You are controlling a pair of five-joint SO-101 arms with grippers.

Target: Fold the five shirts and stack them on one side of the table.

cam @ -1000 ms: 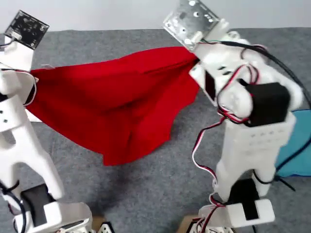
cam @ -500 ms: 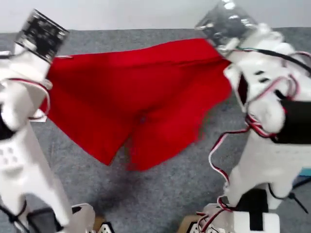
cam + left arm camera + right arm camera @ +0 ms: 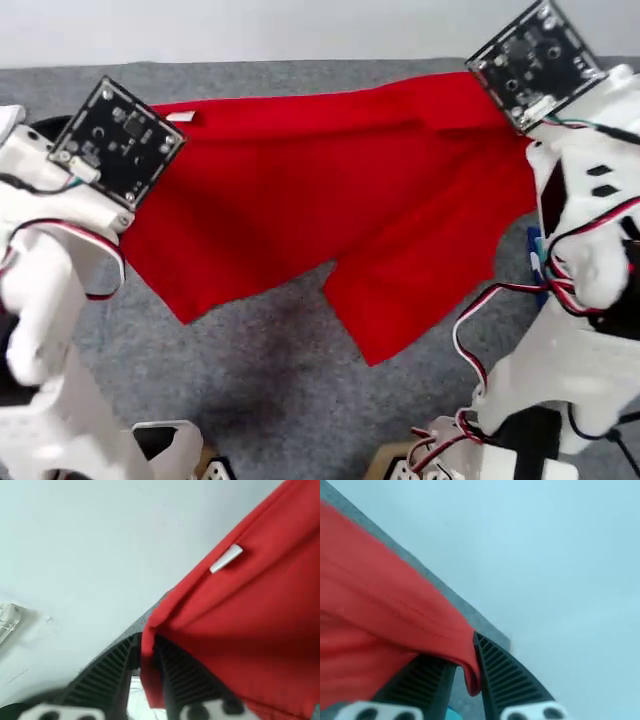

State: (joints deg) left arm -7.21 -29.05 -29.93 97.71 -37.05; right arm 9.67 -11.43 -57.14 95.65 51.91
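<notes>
The left arm [image 3: 45,300] and the right arm [image 3: 590,270] are seen raised side by side in the high view, one at each side. Both wrists are held high and tilted. The left gripper [image 3: 147,647] is clamped on a fold of the shirt [image 3: 330,200]. The right gripper [image 3: 465,655] is pinched on the shirt's edge, its ribbed fingers [image 3: 500,675] drawn close together.

You have bare grey desk [image 3: 270,400] open along the near middle; the red shirt [image 3: 330,200], stretched wide across the far half, blocks any pass there.
</notes>
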